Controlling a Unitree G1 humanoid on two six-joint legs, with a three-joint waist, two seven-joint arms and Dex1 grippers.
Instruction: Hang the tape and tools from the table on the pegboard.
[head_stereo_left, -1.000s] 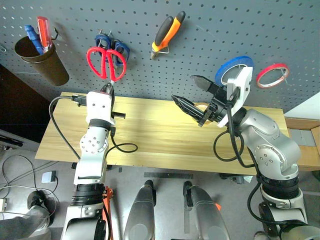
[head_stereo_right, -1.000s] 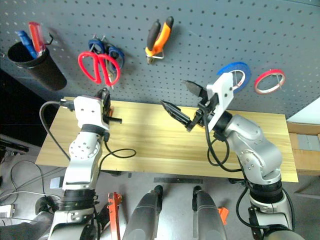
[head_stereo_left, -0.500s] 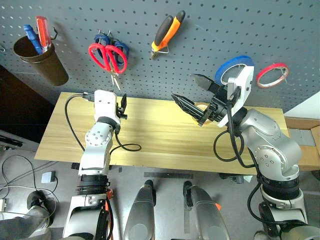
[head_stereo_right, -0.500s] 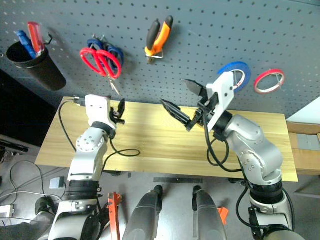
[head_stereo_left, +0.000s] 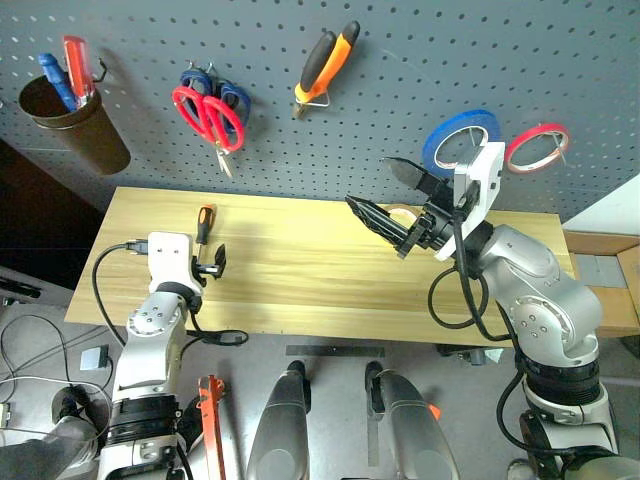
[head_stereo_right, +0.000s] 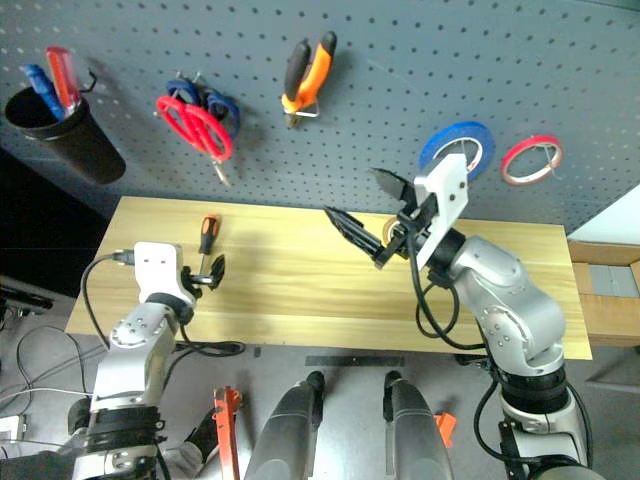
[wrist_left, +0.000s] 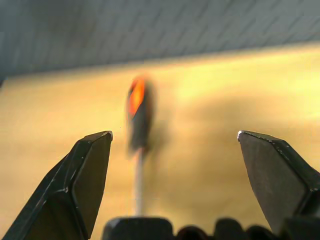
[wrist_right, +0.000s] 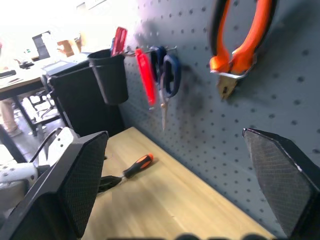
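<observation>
Up on the pegboard (head_stereo_left: 400, 60), across the top of the frame, we see the red scissors (head_stereo_left: 208, 112) at upper left, hung over a blue-handled pair (head_stereo_left: 205, 78). The pliers (head_stereo_left: 325, 64) hang at top centre. The blue tape (head_stereo_left: 458, 134) hangs at centre right, with a red roll (head_stereo_left: 537, 146) beside it. A dark cup (head_stereo_left: 75, 125) with a blue marker and a red cutter hangs at far upper left. On the table (head_stereo_left: 300, 290), at left of centre, lies a small screwdriver (head_stereo_left: 203, 222) with an orange-and-black handle. Our left gripper (head_stereo_left: 212, 264) sits low at the table's left end, fingers spread, just short of that screwdriver and holding nothing. Our right gripper (head_stereo_left: 392, 199) hovers right of centre, fingers spread wide and empty, with a yellow roll (head_stereo_left: 404, 214) partly hidden behind it.
</observation>
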